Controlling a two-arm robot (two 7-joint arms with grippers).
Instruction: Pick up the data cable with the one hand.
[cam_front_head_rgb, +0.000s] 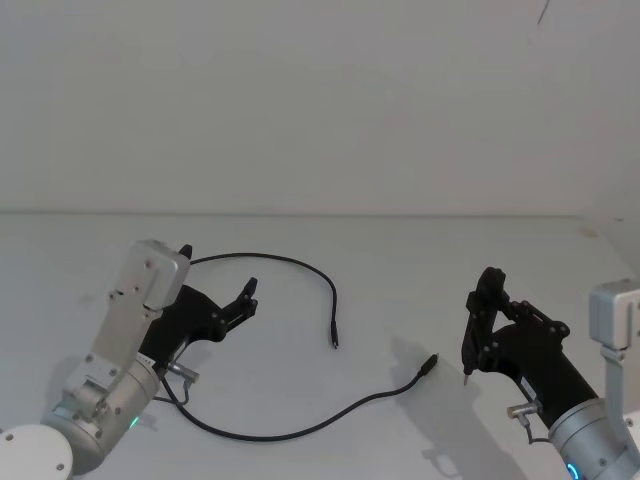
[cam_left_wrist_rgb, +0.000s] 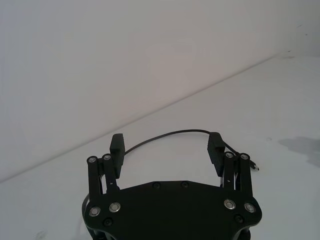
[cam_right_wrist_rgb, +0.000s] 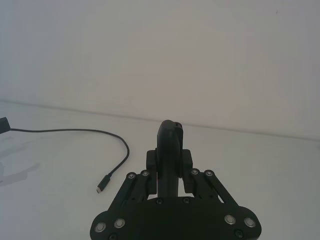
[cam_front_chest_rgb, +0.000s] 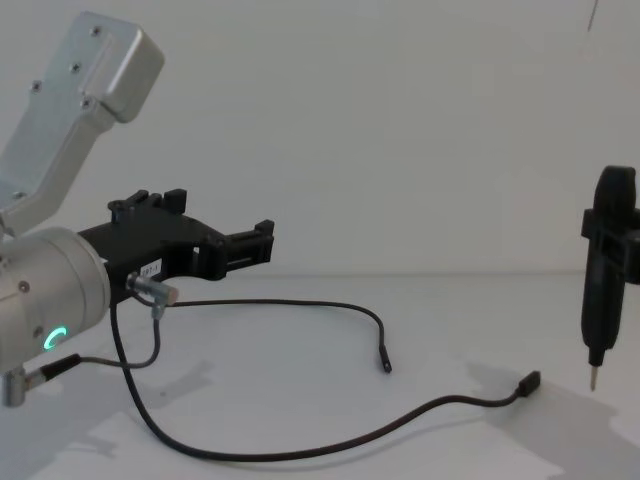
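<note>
Head view: white table (cam_front_head_rgb: 420, 250) with the data cable (cam_front_head_rgb: 300, 432) lying loose across it. The cable arcs from beside the left arm toward the middle, and its two plugs rest near each other at centre, not touching. The left gripper (cam_front_head_rgb: 218, 272) is at the left side over one stretch of the cable, its two fingers spread apart and holding nothing. The right gripper (cam_front_head_rgb: 478, 320) is on the right, near one end of the cable.

Left wrist view: the left gripper's fingers (cam_left_wrist_rgb: 117, 146) stand wide open. The data cable (cam_left_wrist_rgb: 175, 132) curves along the table beyond them.

Right wrist view: the right gripper (cam_right_wrist_rgb: 170, 145) has its fingers closed on a black pen-like tool. The data cable (cam_right_wrist_rgb: 75, 131) lies off to one side, with one plug showing at its end.

Chest view: the left gripper (cam_front_chest_rgb: 225, 225) hovers above the table, open, over the data cable (cam_front_chest_rgb: 300, 448), which lies flat on the surface. The right gripper (cam_front_chest_rgb: 602, 290) hangs at the right edge, its tool's tip pointing down, clear of the table.
</note>
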